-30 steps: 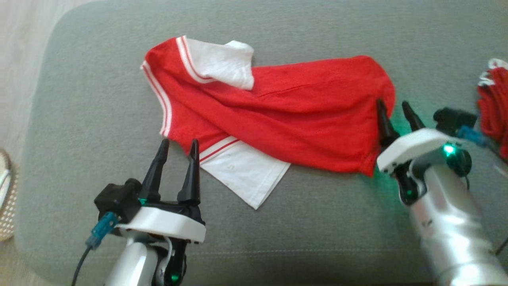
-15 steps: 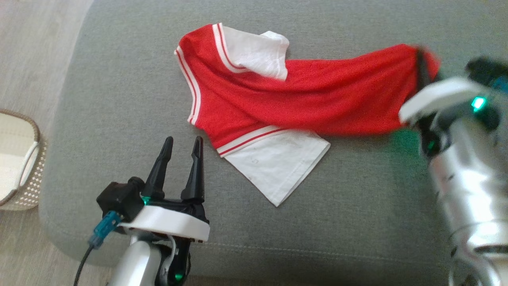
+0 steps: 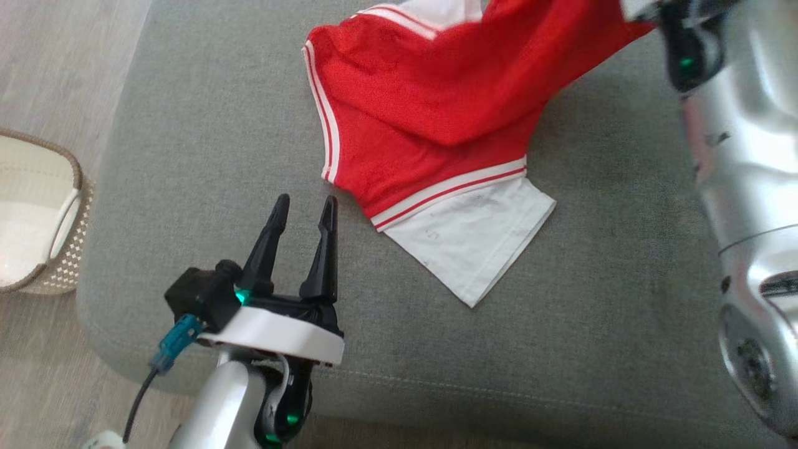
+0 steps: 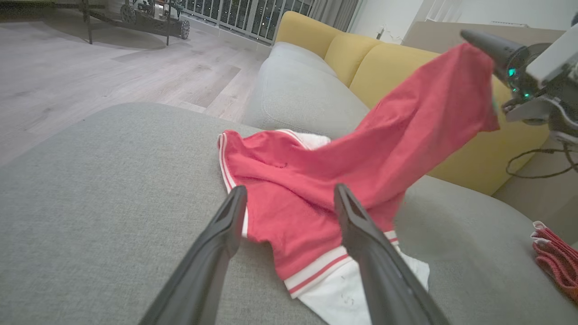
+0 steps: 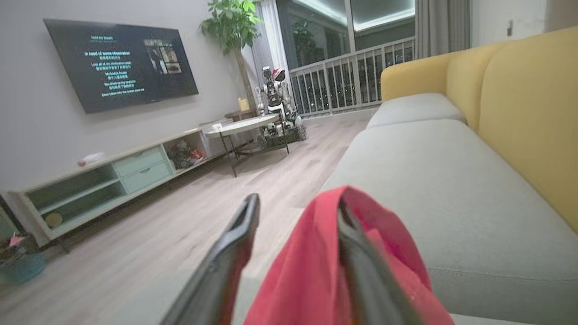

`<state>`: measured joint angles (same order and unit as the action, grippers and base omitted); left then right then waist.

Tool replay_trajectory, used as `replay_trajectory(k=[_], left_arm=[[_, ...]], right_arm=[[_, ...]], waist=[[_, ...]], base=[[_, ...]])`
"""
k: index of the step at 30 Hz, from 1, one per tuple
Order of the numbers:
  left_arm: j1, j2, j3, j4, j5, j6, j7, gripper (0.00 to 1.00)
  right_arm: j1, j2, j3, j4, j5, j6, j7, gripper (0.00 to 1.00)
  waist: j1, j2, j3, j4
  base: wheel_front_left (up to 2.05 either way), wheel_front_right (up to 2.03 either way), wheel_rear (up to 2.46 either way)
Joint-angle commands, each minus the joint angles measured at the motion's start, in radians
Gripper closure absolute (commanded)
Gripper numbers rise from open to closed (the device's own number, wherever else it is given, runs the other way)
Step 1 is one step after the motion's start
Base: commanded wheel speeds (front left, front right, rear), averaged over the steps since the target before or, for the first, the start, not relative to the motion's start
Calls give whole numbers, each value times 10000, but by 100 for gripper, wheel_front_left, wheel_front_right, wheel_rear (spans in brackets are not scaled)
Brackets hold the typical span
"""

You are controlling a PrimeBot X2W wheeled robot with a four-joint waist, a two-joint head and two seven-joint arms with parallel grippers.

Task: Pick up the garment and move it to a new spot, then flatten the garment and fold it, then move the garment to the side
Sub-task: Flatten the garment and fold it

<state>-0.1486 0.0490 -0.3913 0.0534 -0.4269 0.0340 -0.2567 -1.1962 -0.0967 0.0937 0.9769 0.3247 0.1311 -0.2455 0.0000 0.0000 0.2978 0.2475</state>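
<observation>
The red garment (image 3: 436,106) with white sleeves and striped trim lies on the grey sofa seat (image 3: 187,156), and its right end is raised off the cushion. That raised end (image 4: 451,90) hangs from my right gripper (image 5: 295,203), whose jaws stand apart. The cloth (image 5: 316,262) is draped over one finger, with floor showing through the gap. In the head view my right forearm (image 3: 729,125) rises along the right edge. My left gripper (image 3: 307,201) is open and empty, low over the cushion just left of the garment's hem, with bare cushion between its fingers.
A woven basket (image 3: 37,237) stands on the wooden floor left of the sofa. Yellow back cushions (image 4: 384,58) rise behind the seat. Another red cloth (image 4: 555,257) lies at the seat's far right. Bare cushion lies in front of the garment.
My right gripper closed on the garment's right end and lifted it up and away, and its jaws now stand apart. The head camera has shifted. My left gripper stayed put.
</observation>
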Motion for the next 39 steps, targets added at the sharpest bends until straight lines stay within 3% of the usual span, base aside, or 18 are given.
replay_trajectory(k=[1, 6, 13, 21, 26, 32, 33, 34, 35, 36, 38, 39], left_arm=[[-265, 13, 268, -313, -68, -22, -51, 0], [-295, 13, 233, -230, -64, -11, -51, 0], [-86, 13, 277, -313, 16, 43, -51, 0], [-180, 13, -57, -408, 6, -13, -51, 0], [-314, 13, -361, -447, -56, 12, -51, 0], [-391, 13, -554, -486, -213, 74, -51, 0], [-407, 13, -584, -497, -244, 86, -51, 0], [-425, 13, -615, -503, -276, 96, -51, 0], [-445, 13, -638, -505, -304, 104, -51, 0], [-468, 13, -655, -516, -329, 118, -51, 0], [-513, 13, -689, -543, -374, 147, -51, 0], [-529, 13, -698, -550, -391, 160, -51, 0]], right_arm=[[-44, 183, 141, -158, -37, -4, -90, 0], [559, 260, 1135, 37, 492, -4, -150, 0], [2033, -173, 1970, 479, 1347, -4, 247, 0], [2236, -336, 1135, 1672, 1891, -4, 378, 0], [1475, -774, 368, 2762, 1583, -4, 173, 0], [1047, -1322, -135, 3099, 636, -4, 75, 0], [1043, -1372, -301, 3117, 450, -4, 112, 5], [1099, -1445, -505, 3126, 262, -4, 221, 18], [1209, -1538, -734, 3130, 41, -4, 408, 53], [1279, -1622, -982, 3132, -203, -4, 535, 62], [1389, -1735, -1507, 3134, -747, -4, 753, 100], [1444, -1723, -1811, 3135, -975, -4, 866, 100]], waist=[[0, 0, 19, -59], [0, 0, -37, -291], [0, 0, -164, -667], [0, 0, 116, -487], [0, 0, 416, 97], [0, 0, 629, 599], [0, 0, 660, 683], [0, 0, 694, 769], [0, 0, 717, 837], [0, 0, 741, 896], [0, 0, 787, 992], [0, 0, 797, 1017]], base=[[0, 0, 0], [0, 0, 0], [0, 0, 0], [0, 0, 0], [0, 0, 0], [0, 0, 0], [0, 0, 0], [0, 0, 0], [0, 0, 0], [0, 0, 0], [0, 0, 0], [0, 0, 0]])
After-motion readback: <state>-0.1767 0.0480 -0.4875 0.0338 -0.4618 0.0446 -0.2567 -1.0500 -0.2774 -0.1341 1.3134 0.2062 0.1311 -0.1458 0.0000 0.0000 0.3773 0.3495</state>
